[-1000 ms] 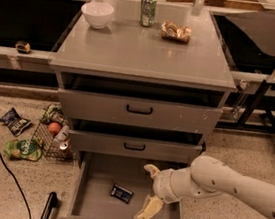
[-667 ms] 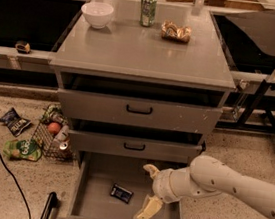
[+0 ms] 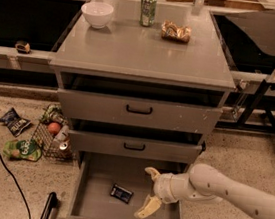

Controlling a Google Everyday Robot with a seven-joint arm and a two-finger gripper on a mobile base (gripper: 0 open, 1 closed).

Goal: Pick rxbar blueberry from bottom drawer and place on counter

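The bottom drawer [image 3: 93,204] is pulled open below the two drawers with black handles. The rxbar blueberry [image 3: 121,193], a small dark wrapper, lies flat on the drawer floor near its middle. My gripper [image 3: 147,191] hangs over the right half of the drawer, just right of the bar and apart from it. Its two pale fingers are spread wide, one toward the drawer's back, one toward its front, with nothing between them. The counter [image 3: 135,50] is the grey cabinet top above.
On the counter stand a white bowl [image 3: 97,14], a green can [image 3: 147,9] and a shiny gold-brown snack bag [image 3: 176,32]. A wire basket [image 3: 50,138] and snack bags [image 3: 15,122] lie on the floor left of the cabinet. A dark stand [image 3: 260,97] is at right.
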